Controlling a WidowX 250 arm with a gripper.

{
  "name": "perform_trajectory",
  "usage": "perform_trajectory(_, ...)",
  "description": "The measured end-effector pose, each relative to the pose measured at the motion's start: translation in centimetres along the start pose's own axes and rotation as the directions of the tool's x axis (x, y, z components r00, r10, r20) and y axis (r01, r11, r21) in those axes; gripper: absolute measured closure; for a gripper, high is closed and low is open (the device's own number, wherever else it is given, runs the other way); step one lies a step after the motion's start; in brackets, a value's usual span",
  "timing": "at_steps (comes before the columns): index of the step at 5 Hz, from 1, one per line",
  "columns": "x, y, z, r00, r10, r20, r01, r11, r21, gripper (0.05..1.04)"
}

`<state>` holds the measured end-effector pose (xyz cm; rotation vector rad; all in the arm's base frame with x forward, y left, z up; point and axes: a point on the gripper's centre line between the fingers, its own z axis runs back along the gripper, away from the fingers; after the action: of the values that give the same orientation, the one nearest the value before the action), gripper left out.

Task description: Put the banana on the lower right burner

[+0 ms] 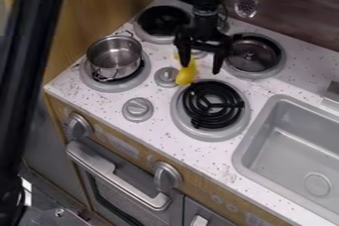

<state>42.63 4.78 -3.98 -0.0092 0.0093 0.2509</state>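
One yellow banana (187, 74) shows in the camera view, lying on the white speckled counter (159, 125) just above the far edge of the lower right burner (212, 104), which has a black coil and a gray rim. Its thick, rounded end points down toward that burner, and its narrower part runs up behind one finger of the black gripper (201, 68). The gripper hangs down from the top edge, its two fingers spread wide, one over the banana and the other off to the right of it. Whether that finger touches the banana, I cannot tell.

Beside the banana's lower end, on the left, sits a round gray knob (166, 77), with a second knob (138, 109) further down and to the left. A shiny metal pot (114, 57) stands on the lower left burner (89, 77). The upper left burner (141, 30) has a dark round top, and a dark, round metal piece (253, 54) sits on the upper right burner (281, 64). To the right is the gray sink (291, 143); a slotted metal spoon (246, 6) hangs against the wood-look wall (291, 17).
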Motion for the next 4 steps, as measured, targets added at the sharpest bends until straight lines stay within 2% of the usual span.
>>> perform_trajectory(1, 1.3, 1.3, -0.6, 0.996, 0.081, -0.023, -0.080, 0.995, 0.055, 0.085)
perform_trajectory(2, 1.7, 2.2, -1.7, 0.993, 0.115, -0.031, -0.111, 0.989, 0.101, 0.085)
perform_trajectory(4, 1.8, 3.7, -1.7, 0.984, 0.177, -0.035, -0.174, 0.982, 0.076, 0.121)
